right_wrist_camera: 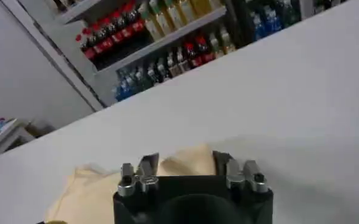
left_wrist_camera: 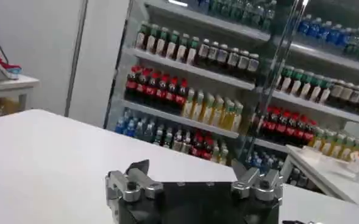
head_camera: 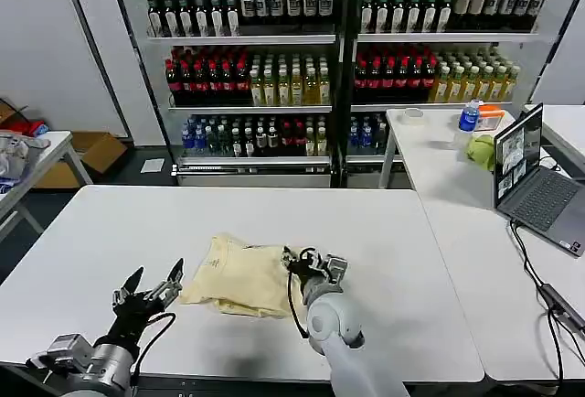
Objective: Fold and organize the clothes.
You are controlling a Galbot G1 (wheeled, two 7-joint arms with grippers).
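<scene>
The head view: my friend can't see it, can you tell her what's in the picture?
A pale yellow T-shirt lies partly folded and rumpled on a white table. The right gripper sits open at the shirt's right edge, and the left gripper is open just off its left side. Behind stand shelves of bottles, and a laptop sits on a side table.

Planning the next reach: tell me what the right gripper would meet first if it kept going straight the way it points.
The right gripper, open, points at the T-shirt's near edge, so it would probably meet that cloth first. Depth is unclear; past it lies bare table.
</scene>
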